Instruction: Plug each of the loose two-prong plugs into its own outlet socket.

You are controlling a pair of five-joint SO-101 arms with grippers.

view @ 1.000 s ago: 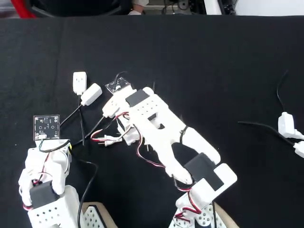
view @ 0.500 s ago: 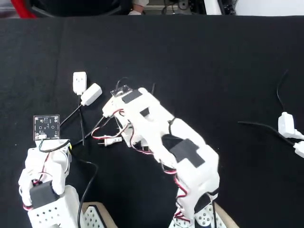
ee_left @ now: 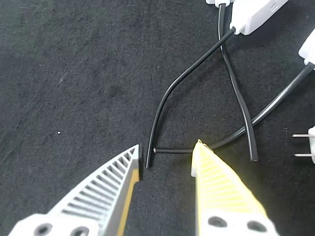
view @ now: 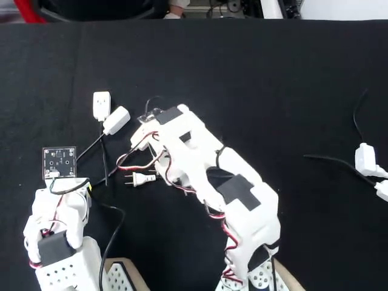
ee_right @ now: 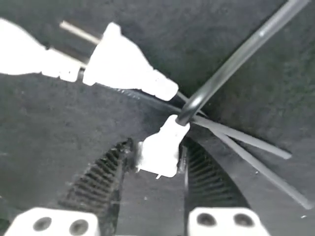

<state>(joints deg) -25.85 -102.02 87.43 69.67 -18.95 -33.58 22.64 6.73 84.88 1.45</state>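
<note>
Black cloth [view: 273, 79] is spread over the table. The right gripper [ee_right: 156, 143] is clenched on a small white plug [ee_right: 158, 152], pinched between both dark fingers, with its black cable [ee_right: 236, 54] running off across the cloth. In the high view this gripper [view: 148, 116] is seen just beside the white outlet socket [view: 101, 104] at the left of the table. A second white plug [view: 116, 120] is set against another loose plug; a bare prong is visible in the right wrist view. A loose two-prong plug [view: 140, 179] is laid flat on the cloth beneath the right arm, prongs pointed toward the left arm. The left gripper [ee_left: 167, 152] is partly open and holds nothing, low over crossed black cords [ee_left: 236, 98]. Two more white pieces [view: 365, 159] with a dark cord are found near the table's right edge, well apart from the rest.
</note>
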